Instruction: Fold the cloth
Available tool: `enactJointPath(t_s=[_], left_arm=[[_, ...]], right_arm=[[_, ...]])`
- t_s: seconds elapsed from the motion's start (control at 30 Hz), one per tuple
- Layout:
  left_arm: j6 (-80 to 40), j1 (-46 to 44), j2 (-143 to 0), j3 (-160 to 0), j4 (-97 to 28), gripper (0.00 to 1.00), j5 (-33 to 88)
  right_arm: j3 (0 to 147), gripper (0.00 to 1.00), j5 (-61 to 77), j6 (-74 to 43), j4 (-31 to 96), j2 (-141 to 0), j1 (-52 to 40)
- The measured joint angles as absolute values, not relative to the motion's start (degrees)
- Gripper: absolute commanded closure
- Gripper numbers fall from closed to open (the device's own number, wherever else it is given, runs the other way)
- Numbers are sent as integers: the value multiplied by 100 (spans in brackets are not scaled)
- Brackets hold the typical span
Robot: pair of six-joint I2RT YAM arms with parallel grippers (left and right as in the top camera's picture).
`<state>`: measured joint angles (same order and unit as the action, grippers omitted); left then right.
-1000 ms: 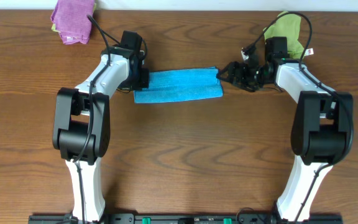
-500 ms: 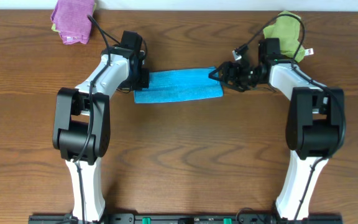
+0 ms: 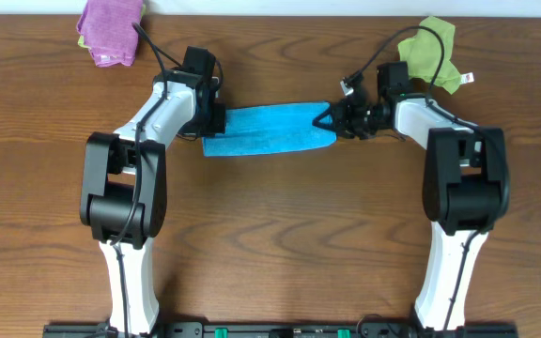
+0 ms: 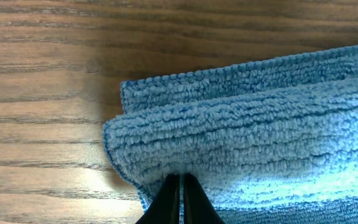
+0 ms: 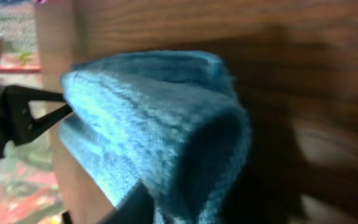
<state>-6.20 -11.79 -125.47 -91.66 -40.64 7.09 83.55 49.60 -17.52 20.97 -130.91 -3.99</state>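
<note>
The sky-blue cloth (image 3: 270,130) lies folded into a long strip on the wooden table, between the two arms. My left gripper (image 3: 222,120) is shut on the strip's left end. In the left wrist view its two black fingertips (image 4: 181,186) pinch the fuzzy layered edge of the cloth (image 4: 260,124). My right gripper (image 3: 328,119) is at the strip's right end. In the right wrist view the cloth (image 5: 154,118) bunches up in a raised fold, pinched between the right gripper (image 5: 176,214) fingers.
A purple cloth (image 3: 111,30) lies at the table's back left. A yellow-green cloth (image 3: 432,52) with a white tag sits at the back right, just behind the right arm. Bare wooden table (image 3: 280,235) stretches in front of the strip.
The right gripper has moved left onto the strip's right end and closed on it. The left gripper and its hold are unchanged.
</note>
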Motion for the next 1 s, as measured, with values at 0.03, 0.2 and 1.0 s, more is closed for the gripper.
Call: enactJointPath(t_s=[0.03, 0.2, 1.0], left_arm=[[-644, -1181, -12547, -9166, -4075, 94, 709], [-928, -1186, -12547, -9168, -4128, 94, 878], [-2171, -1962, -12650, -9354, -3306, 94, 1935]], right_arm=[[8350, 99, 4991, -1796, 2093, -13120, -395], [8519, 99, 4921, -1907, 2462, -13120, -395], [9443, 99, 4230, -1400, 3988, -12055, -1288]])
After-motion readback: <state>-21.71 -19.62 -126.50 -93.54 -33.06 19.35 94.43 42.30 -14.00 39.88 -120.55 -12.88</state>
